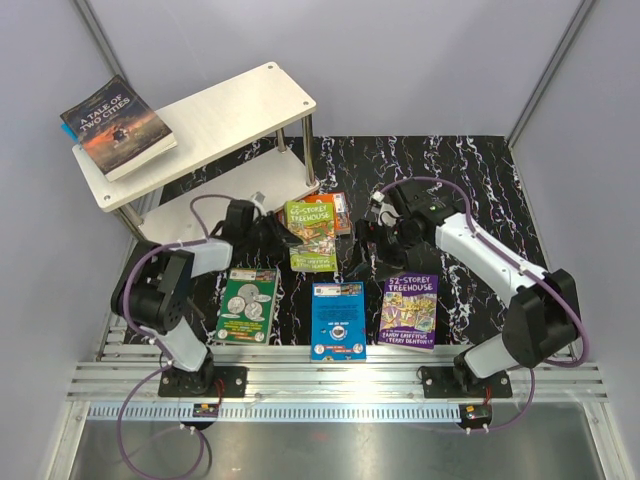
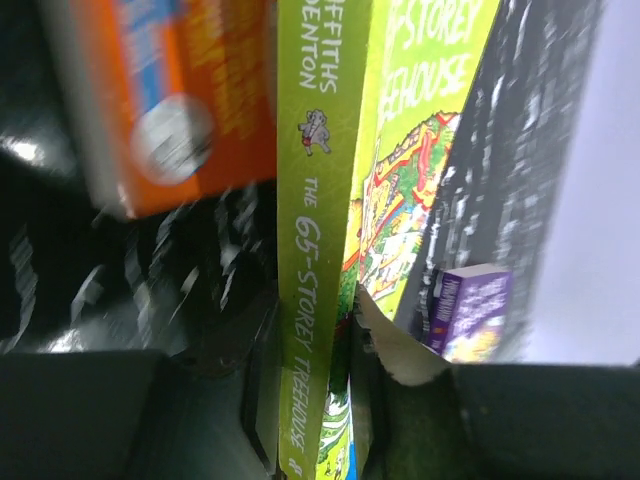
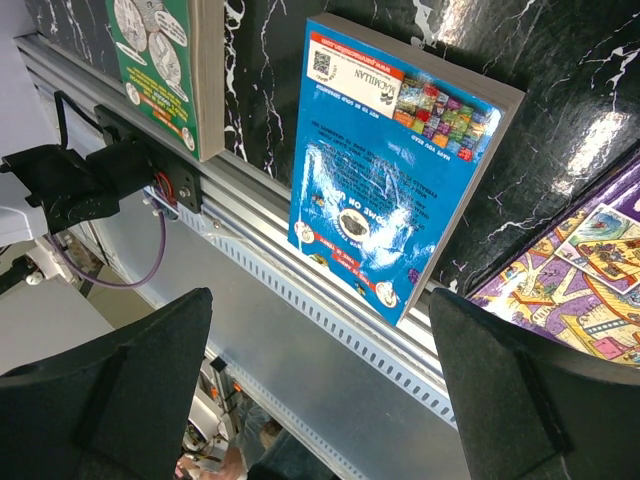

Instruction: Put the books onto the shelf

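Lift green book (image 1: 310, 235), clamped at its spine by the clenched left gripper (image 1: 265, 228) mid-mat near the shelf (image 1: 200, 120), squarely, clear of the orange book (image 1: 338, 206) beside it; hold gaping, empty right gripper (image 1: 372, 240) aside.

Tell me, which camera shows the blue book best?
The right wrist view: the blue book appears large and close, its whole cover unobstructed and its print readable. The top external view also shows the whole book, lying flat, but small. The left wrist view does not show it.
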